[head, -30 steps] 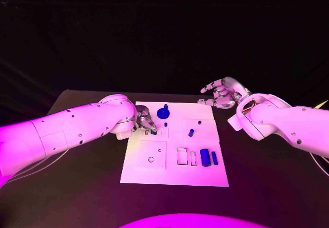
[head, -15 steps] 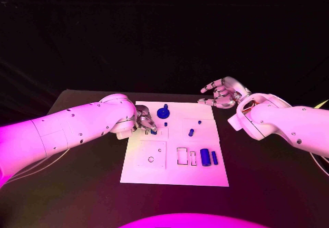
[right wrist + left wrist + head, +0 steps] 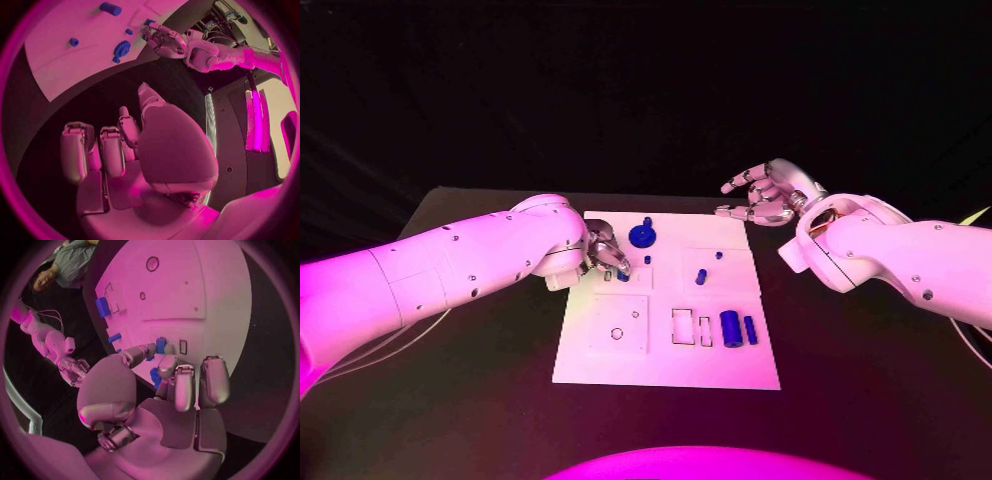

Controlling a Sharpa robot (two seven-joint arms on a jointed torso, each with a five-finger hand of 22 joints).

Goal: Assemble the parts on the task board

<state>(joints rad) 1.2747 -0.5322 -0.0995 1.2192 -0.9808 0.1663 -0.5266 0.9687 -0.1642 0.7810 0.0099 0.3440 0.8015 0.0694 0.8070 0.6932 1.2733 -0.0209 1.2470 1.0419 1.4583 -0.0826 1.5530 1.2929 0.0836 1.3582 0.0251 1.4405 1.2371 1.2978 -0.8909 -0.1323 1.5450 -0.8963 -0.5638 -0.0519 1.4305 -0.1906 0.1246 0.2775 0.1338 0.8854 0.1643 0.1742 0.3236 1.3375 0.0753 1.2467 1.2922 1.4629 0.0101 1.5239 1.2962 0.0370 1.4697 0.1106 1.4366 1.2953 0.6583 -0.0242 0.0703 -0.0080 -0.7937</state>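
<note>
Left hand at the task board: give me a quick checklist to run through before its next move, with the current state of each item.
1. Left hand is over the task board, at its far left part: ok.
2. Left hand has a blue part at its fingertips: ok; whether the grip is firm: cannot tell.
3. Right hand is away from the board, off its far right corner, holding nothing: ok.
4. Round blue part is apart from the left hand, not touched: ok.
5. Big blue cylinder and the slimmer one lie on the board's near right, out of the way: ok.
6. Which slot the held part goes to: cannot tell.
</note>
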